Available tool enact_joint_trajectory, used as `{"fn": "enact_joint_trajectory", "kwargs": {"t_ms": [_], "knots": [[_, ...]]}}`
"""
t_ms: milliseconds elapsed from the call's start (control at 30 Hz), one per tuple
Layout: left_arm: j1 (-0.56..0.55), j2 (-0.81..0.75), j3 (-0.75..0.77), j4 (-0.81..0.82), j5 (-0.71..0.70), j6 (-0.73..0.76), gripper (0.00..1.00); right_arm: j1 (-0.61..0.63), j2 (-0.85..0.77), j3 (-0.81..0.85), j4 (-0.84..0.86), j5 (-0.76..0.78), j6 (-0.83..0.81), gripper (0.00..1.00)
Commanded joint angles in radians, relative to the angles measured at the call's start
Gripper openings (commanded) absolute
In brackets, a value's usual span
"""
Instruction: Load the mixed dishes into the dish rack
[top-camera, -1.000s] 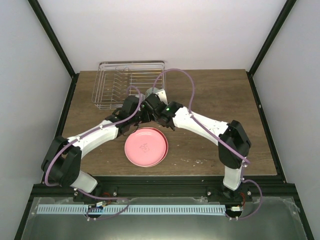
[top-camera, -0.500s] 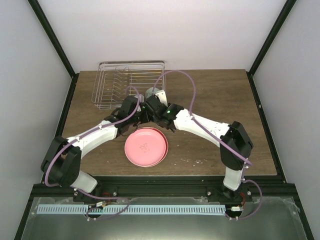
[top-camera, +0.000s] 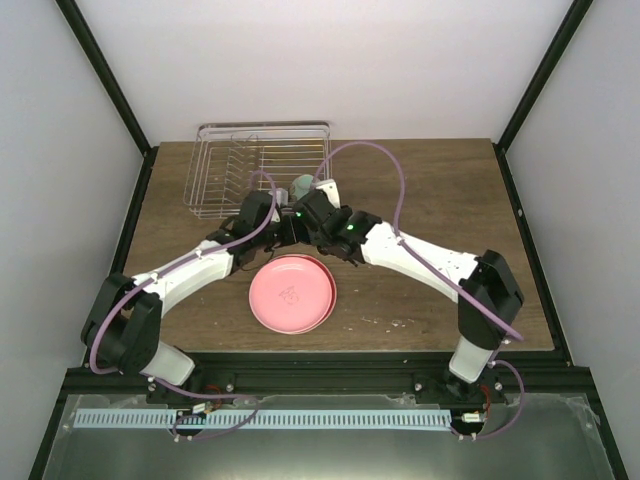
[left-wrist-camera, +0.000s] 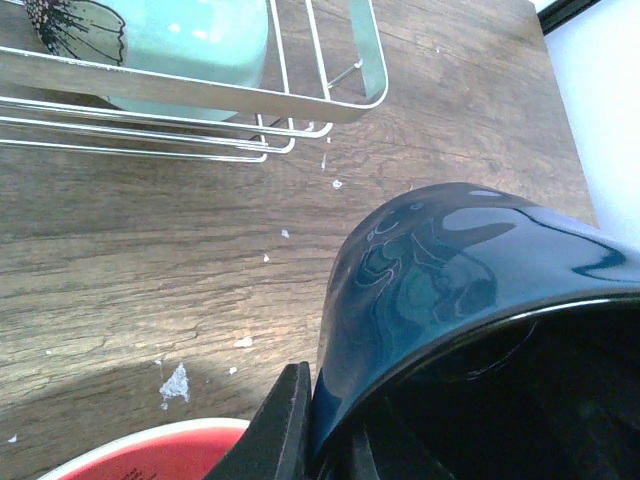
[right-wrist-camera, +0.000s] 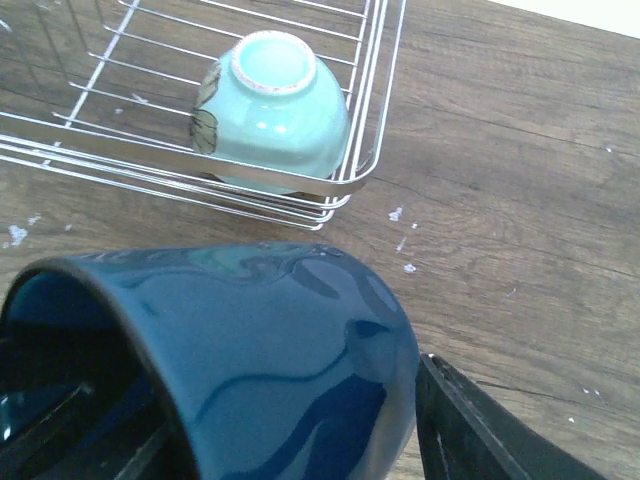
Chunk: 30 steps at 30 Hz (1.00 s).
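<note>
A dark brown wood-grain counter (top-camera: 430, 190) is seen, evenly and softly lit. Plain white walls (top-camera: 320, 60) are set behind its far edge and along both side edges. Black metal struts (top-camera: 105, 75) are angled outward from the far corners. Small white flecks (left-wrist-camera: 175, 382) are scattered over the wood. Along the near edge a black metal rail (top-camera: 330, 375) is run, and a grey sheet-metal panel (top-camera: 330, 450) is laid below it.

The brown wooden table (top-camera: 430, 180) carries the wire dish rack (top-camera: 230, 170) and a pink plate (top-camera: 292, 293).
</note>
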Motion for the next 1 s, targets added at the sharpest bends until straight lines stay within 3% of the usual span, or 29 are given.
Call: {"fn": "enact_joint_trajectory", "kwargs": {"t_ms": [0,667,967], "knots": [[0.033,-0.026,0.023,0.117,0.010,-0.024,0.00,-0.003,-0.068,-0.031,0.017,-0.045,-0.027,0.52],[0.041,-0.007,0.037,0.130,0.021,-0.027,0.00,0.021,-0.011,0.042,0.025,-0.106,-0.059,0.65],[0.077,0.022,0.003,0.202,0.073,-0.045,0.00,0.026,-0.178,-0.072,0.116,-0.162,-0.052,0.72]]}}
